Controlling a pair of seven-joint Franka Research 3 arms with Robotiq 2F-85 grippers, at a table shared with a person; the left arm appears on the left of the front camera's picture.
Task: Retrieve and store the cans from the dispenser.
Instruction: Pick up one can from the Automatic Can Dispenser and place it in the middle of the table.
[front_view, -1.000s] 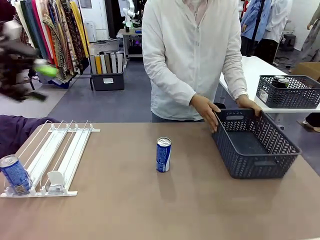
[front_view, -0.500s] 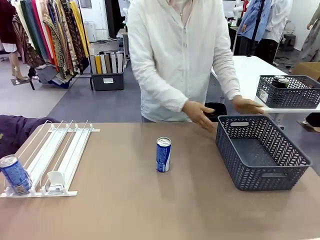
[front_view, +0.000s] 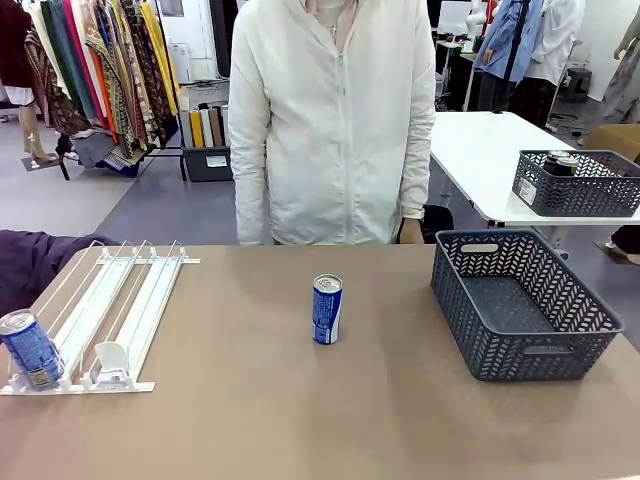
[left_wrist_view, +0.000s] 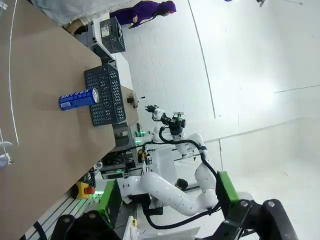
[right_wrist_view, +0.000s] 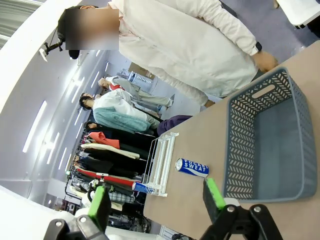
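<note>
A brown surface carries a white dispenser at the robot's left and a dark grey basket at its right. One blue can stands upright mid-surface, between the two. A second can leans at the dispenser's front stop. The left jaws and the right jaws are both spread wide, well apart from either can. A person in white stands at the far edge.

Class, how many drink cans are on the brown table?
2: an upright blue can mid-table; a second blue can at the dispenser's front stop. None looks hidden.
</note>
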